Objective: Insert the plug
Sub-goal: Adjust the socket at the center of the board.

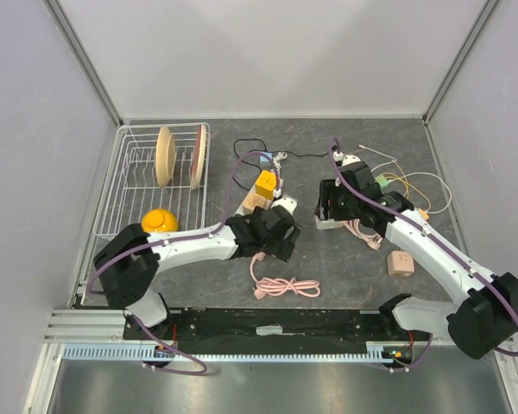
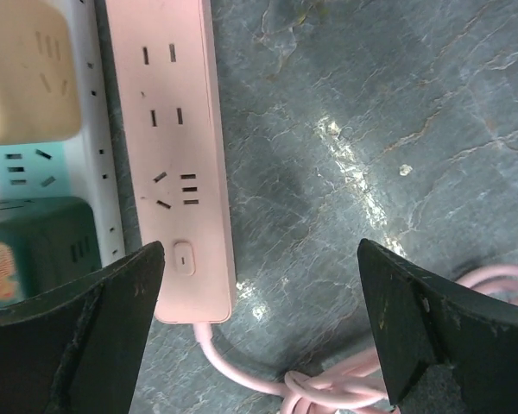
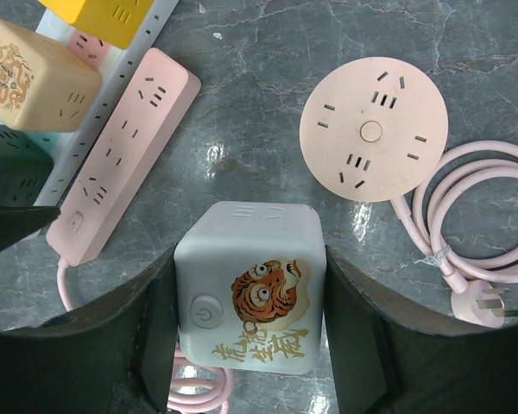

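Top external view: dish rack at the left of the frame; both arms reach to the middle of the grey table.
Rack contents: tan plate and reddish plate stand on edge in the upper part; yellow round item sits in the lower part.
Writing: white cube socket shows a tiger picture with gold Chinese characters beneath, too stylised to read; beige cube bears a gold ornament, unreadable.
Right arm: right gripper is clamped on the white cube socket, one finger against each side.
Left arm: left gripper has its fingers spread wide with nothing between them, over the lower end of the pink power strip.
Plug: pink plug lies on the table at the lower right of the right wrist view, on the coiled cord of the round pink socket, apart from both grippers.
Other sockets: yellow cube; dark green cube on the white strip.
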Controlling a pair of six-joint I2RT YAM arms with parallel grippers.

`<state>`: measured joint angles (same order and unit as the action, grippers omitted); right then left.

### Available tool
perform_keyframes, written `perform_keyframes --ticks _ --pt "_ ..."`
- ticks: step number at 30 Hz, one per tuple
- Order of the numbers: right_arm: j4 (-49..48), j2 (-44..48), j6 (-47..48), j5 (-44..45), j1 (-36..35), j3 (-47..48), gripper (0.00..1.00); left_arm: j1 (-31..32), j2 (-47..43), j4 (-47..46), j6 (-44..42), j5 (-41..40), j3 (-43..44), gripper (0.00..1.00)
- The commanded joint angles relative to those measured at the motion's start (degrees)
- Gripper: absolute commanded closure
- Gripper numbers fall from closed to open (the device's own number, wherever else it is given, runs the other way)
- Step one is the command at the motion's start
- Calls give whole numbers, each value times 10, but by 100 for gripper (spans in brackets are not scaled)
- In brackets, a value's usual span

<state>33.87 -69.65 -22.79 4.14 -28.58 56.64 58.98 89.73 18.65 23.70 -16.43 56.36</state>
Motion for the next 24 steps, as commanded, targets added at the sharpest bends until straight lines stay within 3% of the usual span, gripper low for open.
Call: perform_keyframes --ticks 1,6,10,17,24 --pt "-30 25 2 10 5 -7 100 10 58 57 71 -63 59 1" --pt "-30 34 6 15 11 -16 100 10 83 79 87 -132 70 1" --pt "-31 37 10 17 16 -21 100 7 105 81 79 -137 80 1" --pt "-33 34 15 18 21 -18 100 -1 126 82 82 -64 90 1" --pt "-35 30 22 19 29 -14 100 13 120 82 91 24 120 9"
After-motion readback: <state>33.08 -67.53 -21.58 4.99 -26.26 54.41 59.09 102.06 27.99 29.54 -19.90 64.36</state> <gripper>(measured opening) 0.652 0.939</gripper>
